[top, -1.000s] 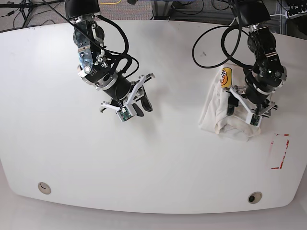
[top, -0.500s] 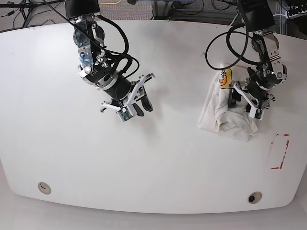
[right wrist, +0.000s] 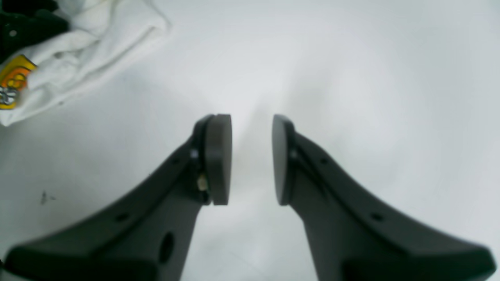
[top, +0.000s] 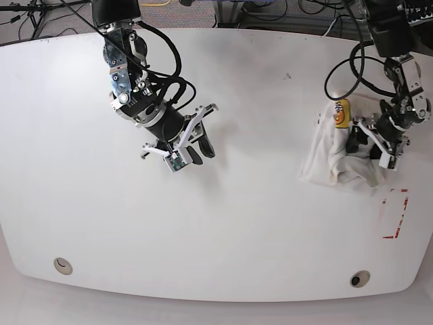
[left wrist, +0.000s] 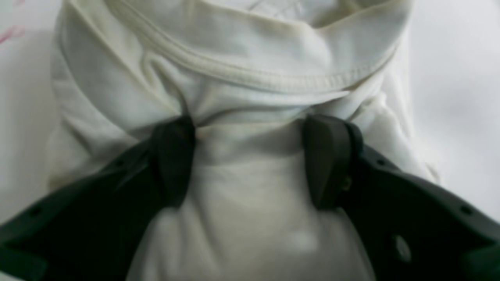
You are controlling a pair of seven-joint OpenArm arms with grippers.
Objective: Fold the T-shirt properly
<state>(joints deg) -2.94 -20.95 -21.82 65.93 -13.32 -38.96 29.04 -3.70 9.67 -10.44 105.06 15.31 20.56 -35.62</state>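
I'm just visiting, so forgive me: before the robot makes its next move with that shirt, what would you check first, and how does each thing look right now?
1. Left gripper has cloth between its fingers: ok, both pads press into the T-shirt.
2. Grip is firm enough to pull: cannot tell.
3. Shirt is neatly folded: not ok, it lies bunched and creased near the table edge.
4. Right gripper is out of the way: ok, it hovers over bare table, fingers parted and holding nothing.
5. Shirt is inside the red corner marks: not ok, it lies beside them.
6. Cables free of the cloth: ok, as far as the base view shows.
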